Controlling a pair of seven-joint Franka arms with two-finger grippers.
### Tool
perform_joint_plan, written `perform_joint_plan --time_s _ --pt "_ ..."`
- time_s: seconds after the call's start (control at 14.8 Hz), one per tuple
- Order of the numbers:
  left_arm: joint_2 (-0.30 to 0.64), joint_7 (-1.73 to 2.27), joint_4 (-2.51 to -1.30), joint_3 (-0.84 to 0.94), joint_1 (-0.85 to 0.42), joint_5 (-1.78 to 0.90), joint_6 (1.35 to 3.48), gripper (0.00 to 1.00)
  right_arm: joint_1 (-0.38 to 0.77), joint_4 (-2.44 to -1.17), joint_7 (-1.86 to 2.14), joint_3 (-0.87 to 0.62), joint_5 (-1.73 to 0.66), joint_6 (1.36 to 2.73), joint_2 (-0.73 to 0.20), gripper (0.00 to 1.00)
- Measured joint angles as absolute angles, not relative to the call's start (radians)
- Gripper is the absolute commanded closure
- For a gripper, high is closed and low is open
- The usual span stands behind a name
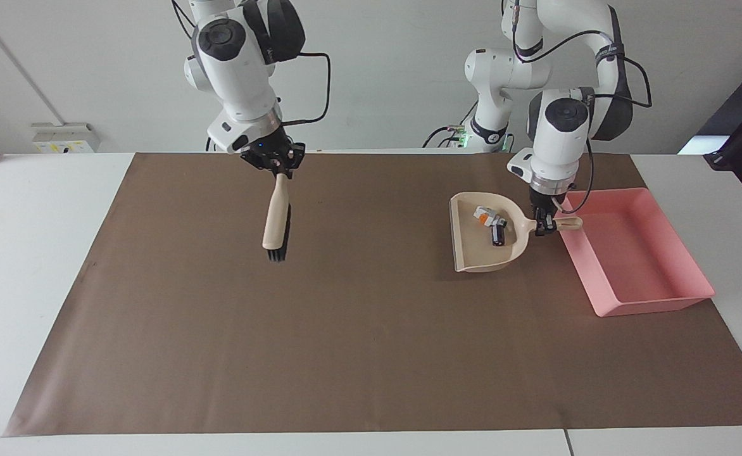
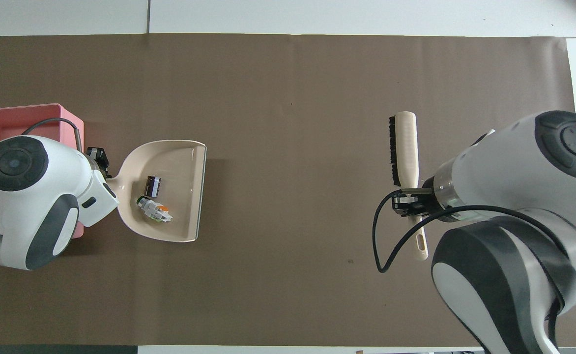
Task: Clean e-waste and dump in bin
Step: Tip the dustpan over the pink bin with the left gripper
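Left gripper clamped on the dustpan handle beside the bin, e-waste aboard, tipping comes next, while right gripper, clear of the bin, grips the brush.

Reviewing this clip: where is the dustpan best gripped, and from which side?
By its narrow handle, from above: the dustpan has a wide pan holding the e-waste, too broad for jaws. The left gripper holds it exactly so, beside the pink bin.
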State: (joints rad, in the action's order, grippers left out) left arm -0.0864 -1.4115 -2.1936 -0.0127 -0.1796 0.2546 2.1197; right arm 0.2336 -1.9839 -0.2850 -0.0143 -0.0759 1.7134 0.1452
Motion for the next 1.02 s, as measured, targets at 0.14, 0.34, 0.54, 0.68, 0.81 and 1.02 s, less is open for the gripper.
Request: perform_joint_plan --time_s 0.14,0.34,0.54,0.68,0.81,1.02 --pt "-0.091 -1.479 -2.141 -0.016 -0.105 0.237 2.091 1.0 0.132 -2.005 -0.15 -0.016 -0.036 1.712 0.144 1.0" --pt "-0.092 -1.581 -2.075 -0.021 0.016 0.223 2.066 0.99 -0.015 -2.043 0.044 -0.016 -0.008 1.743 0.124 1.0" --pt "-0.083 -1.682 -2.022 -0.024 0.139 0.215 2.062 0.99 -0.113 -2.11 0.126 -0.017 -0.002 1.867 0.081 1.0" --pt "-0.063 -1.79 -1.98 -0.026 0.238 0.214 2.062 0.99 -0.15 -2.169 0.13 -0.017 -0.001 1.965 0.06 1.0" --pt "-0.025 -1.882 -1.917 -0.028 0.331 0.213 2.062 0.99 -0.171 -2.215 0.13 -0.018 0.0 2.023 0.052 1.0" --pt "0.038 -1.915 -1.856 -0.029 0.383 0.24 2.076 1.0 -0.201 -2.264 0.166 -0.019 0.0 2.057 0.052 1.0"
